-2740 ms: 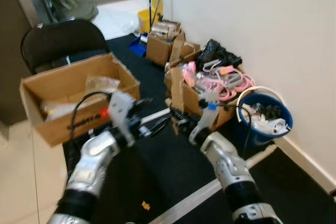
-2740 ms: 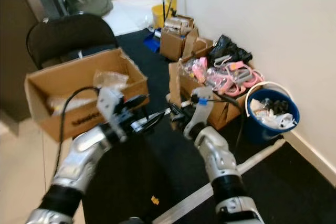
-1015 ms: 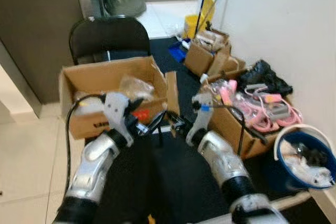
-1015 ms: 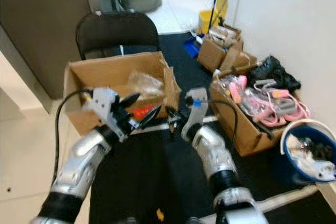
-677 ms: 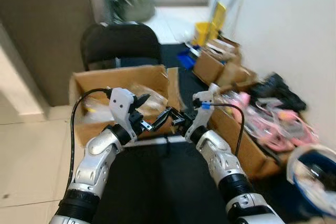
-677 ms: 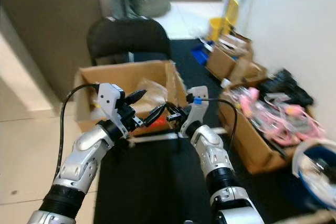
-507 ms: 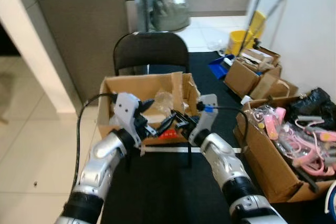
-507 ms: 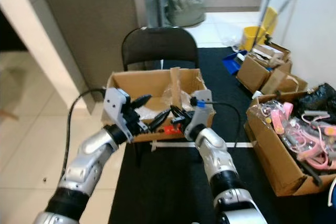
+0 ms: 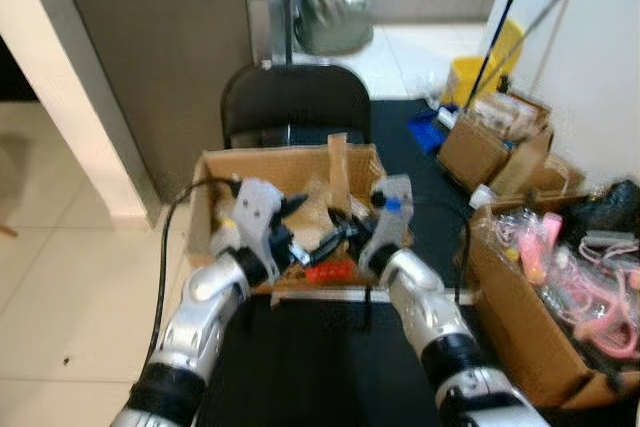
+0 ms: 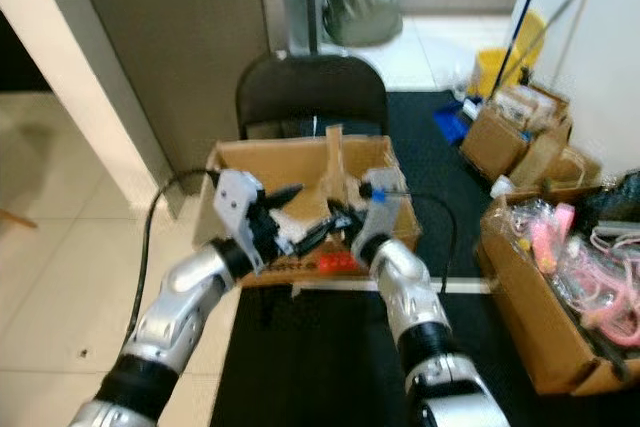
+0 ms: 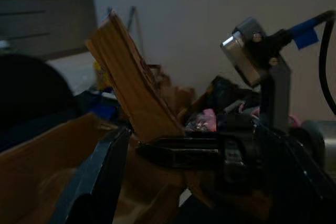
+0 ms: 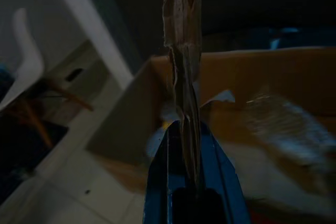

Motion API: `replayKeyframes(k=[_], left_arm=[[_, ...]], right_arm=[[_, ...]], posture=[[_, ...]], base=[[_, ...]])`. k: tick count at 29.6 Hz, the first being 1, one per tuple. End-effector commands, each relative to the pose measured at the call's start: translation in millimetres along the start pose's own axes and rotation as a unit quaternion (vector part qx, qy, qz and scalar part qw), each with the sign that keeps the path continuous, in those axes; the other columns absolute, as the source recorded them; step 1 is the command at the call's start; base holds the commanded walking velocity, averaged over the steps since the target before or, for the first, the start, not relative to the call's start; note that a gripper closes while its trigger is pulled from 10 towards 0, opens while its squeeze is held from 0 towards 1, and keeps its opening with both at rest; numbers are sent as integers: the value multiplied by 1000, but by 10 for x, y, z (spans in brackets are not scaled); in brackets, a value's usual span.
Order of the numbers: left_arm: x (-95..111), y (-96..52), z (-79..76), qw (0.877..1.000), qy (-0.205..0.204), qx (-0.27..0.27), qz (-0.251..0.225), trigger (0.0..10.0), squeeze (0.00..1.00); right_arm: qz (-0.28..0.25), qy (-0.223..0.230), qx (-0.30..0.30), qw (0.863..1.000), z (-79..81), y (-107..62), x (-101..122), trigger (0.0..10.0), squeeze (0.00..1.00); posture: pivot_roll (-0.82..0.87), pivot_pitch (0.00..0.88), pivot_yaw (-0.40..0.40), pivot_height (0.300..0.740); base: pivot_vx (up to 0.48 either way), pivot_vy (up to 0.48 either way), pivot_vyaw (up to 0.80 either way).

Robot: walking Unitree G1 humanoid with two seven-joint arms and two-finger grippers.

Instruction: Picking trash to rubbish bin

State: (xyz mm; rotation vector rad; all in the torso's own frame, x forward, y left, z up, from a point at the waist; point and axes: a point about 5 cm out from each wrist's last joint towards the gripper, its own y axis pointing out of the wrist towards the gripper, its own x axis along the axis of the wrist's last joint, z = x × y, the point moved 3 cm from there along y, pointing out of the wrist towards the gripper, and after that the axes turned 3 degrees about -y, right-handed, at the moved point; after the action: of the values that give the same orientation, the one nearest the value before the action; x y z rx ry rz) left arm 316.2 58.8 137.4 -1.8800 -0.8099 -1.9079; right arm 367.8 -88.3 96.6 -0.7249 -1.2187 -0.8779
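My right gripper [image 9: 343,227] is shut on a narrow strip of brown cardboard [image 9: 337,169], which stands upright from its fingers [image 12: 157,182]. The strip [image 12: 181,35] is held just above the near wall of a big open cardboard box [image 9: 260,155] with crumpled clear plastic inside. My left gripper [image 9: 308,225] hovers open right beside the strip, on its left, with nothing between its fingers [image 11: 100,182]. In the left wrist view the cardboard strip [image 11: 131,87] rises from the right gripper's black fingers [image 11: 178,148].
A black chair [image 9: 295,102] stands behind the box, a dark partition wall [image 9: 150,47] to the left. Smaller boxes [image 9: 490,137] and a box of pink items [image 9: 545,297] line the right side on a black mat [image 9: 310,357]. A yellow bucket [image 9: 470,72] stands farther back.
The camera has swung left, so the blue bucket has left the picture and the big box is now centred. Both grippers, with the strip, have come up close to the box's near wall.
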Motion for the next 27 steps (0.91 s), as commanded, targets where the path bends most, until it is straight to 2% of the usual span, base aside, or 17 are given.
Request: replayKeyframes(k=[1, 8, 17, 21, 22, 23, 24, 26, 27], left_arm=[[-20, 0, -15, 1000, -2, -2, -1, 10000, 0], [-20, 10, -41, 1000, -4, -8, -3, 10000, 0], [-66, -10, -52, 1000, -8, -2, 0, 10000, 0], [-189, -166, 42, 999, -11, 26, 22, 10000, 0], [-189, -166, 42, 999, -11, 26, 22, 10000, 0], [-292, -311, 125, 998, -12, 47, 43, 10000, 0], [-292, -311, 125, 998, -12, 47, 43, 10000, 0], [-383, -476, 209, 995, -14, 71, 61, 10000, 0], [-383, -476, 209, 995, -14, 71, 61, 10000, 0]], right_arm=[[1, 1, -7, 1000, 4, -8, -32, 10000, 0], [3, 1, -9, 1000, -2, -27, -53, 10000, 0], [14, -23, 0, 1000, 45, -10, -74, 10000, 0], [25, -41, -5, 999, 49, 6, -102, 10000, 0], [25, -41, -5, 999, 49, 6, -102, 10000, 0], [28, -45, -12, 999, 34, 11, -108, 10000, 0], [28, -45, -12, 999, 34, 11, -108, 10000, 0], [32, -53, -20, 998, 10, 13, -112, 10000, 0], [32, -53, -20, 998, 10, 13, -112, 10000, 0]], posture=[[70, 21, 18, 740], [63, 26, 20, 740], [63, 34, 7, 740], [71, 39, -1, 740], [71, 39, -1, 740], [79, 42, -7, 740], [79, 42, -7, 740], [85, 45, -11, 740], [85, 45, -11, 740]], base=[[300, 0, 0], [304, 0, 0], [306, 0, 0], [305, 0, 0], [304, 0, 0], [300, 0, 0], [300, 0, 0], [298, 0, 0], [296, 0, 0]])
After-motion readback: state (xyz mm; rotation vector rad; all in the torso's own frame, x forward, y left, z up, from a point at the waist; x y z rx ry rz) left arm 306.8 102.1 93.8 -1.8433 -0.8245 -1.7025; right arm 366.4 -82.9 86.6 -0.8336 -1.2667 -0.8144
